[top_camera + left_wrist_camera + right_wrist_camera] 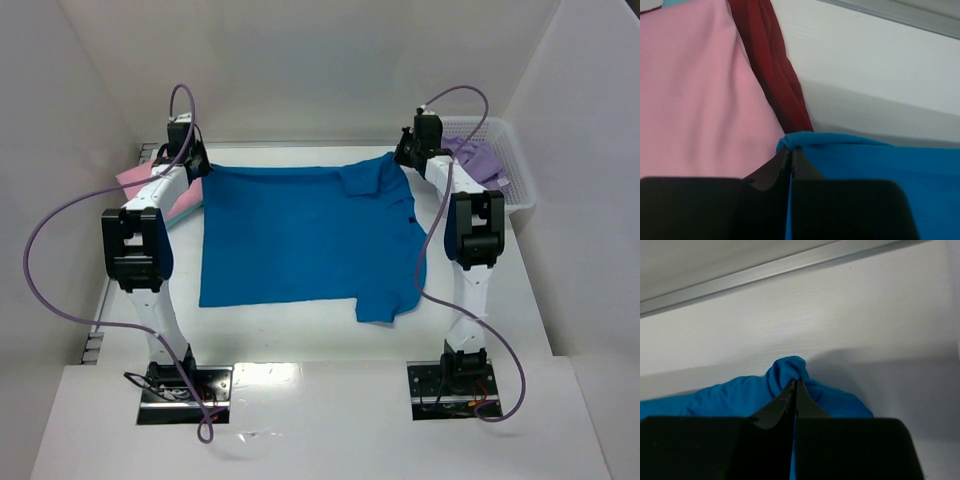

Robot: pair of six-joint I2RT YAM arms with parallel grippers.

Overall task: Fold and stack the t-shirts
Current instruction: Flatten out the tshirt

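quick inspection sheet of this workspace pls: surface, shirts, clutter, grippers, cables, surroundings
Surface: white table, largely covered by cloth.
Job's things: bright blue collared cloth t-shirt spread flat; pink cloth shirt far left, dark red cloth shirt beside it; lavender cloth shirt in the basket.
Clutter: white plastic mesh basket, far right.
Grippers: left gripper and right gripper each shut on the blue shirt's far edge.
Cables: purple cables loop beside both arms.
Surroundings: white walls.

Top cam overhead from behind; wrist cams close, facing fwd; all share blue t-shirt (290,235) far edge.
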